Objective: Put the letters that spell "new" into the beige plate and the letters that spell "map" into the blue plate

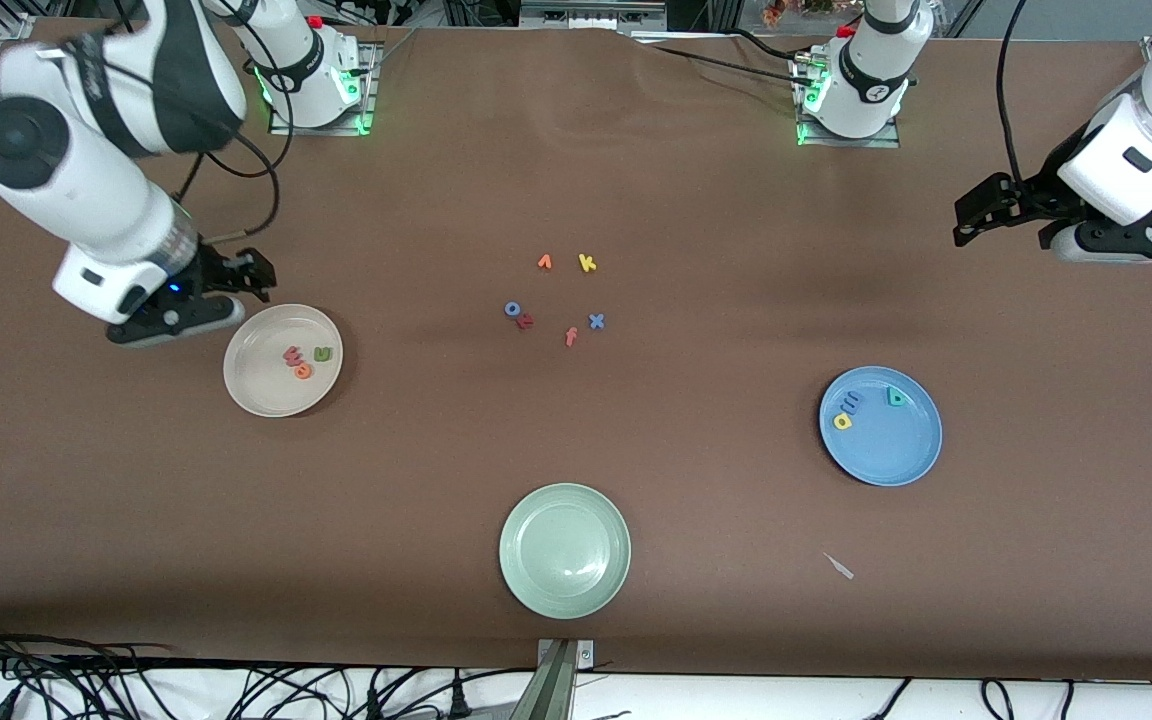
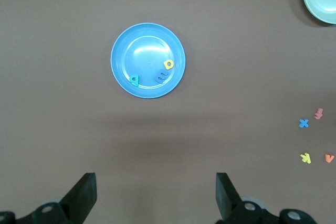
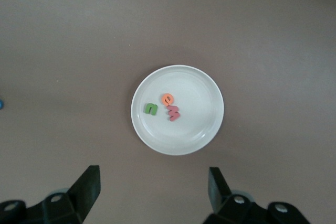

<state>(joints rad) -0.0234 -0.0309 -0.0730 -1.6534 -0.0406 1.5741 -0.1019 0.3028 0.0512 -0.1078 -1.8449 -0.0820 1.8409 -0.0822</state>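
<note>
The right pincer hangs wide open and empty just beside the beige plate holding n, e, w, while the left pincer, also spread and empty, waits above the worktop, well apart from the blue plate holding m, a, p.

- I'm looking at a robotics lab: two arm bases bolted to a brown tabletop.
- Loose cables run along its edge.

The right gripper hangs in the air at about nine o'clock in the front view, fingers spread wide and holding nothing. The left gripper hangs at about three o'clock, its fingers likewise wide apart and empty.
</note>
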